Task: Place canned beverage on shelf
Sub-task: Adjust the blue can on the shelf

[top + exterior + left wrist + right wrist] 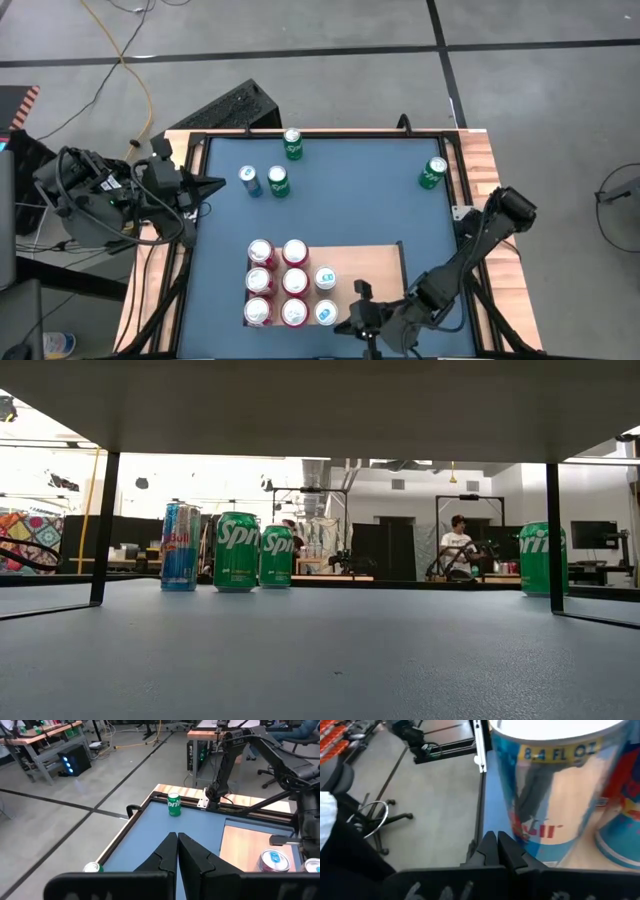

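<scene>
The shelf [370, 268], a pale tan board, lies at the table's near middle. Several red cans [277, 282] and two slim blue-and-silver cans [326, 278] stand upright on it. My right gripper [347, 323] is shut, right beside the nearer slim can [326, 313], which fills the right wrist view [555, 785]. My left gripper [216, 183] is shut and empty at the table's left edge, pointing toward a blue can [250, 180] and a green can [278, 181] that stand on the blue table top. My right gripper's shut fingertips [490, 840] slant down toward the lower side wall [520, 832] of the nearer slim can, from the table's right. I cannot tell whether they touch it. The can stands upright on the shelf.
Two more green cans stand upright on the table, one at the far edge [292, 143] and one at the far right [433, 172]. The striped wooden frame with black rails [478, 170] rims the table. Bare blue surface [350, 200] lies between the loose cans and the shelf.
</scene>
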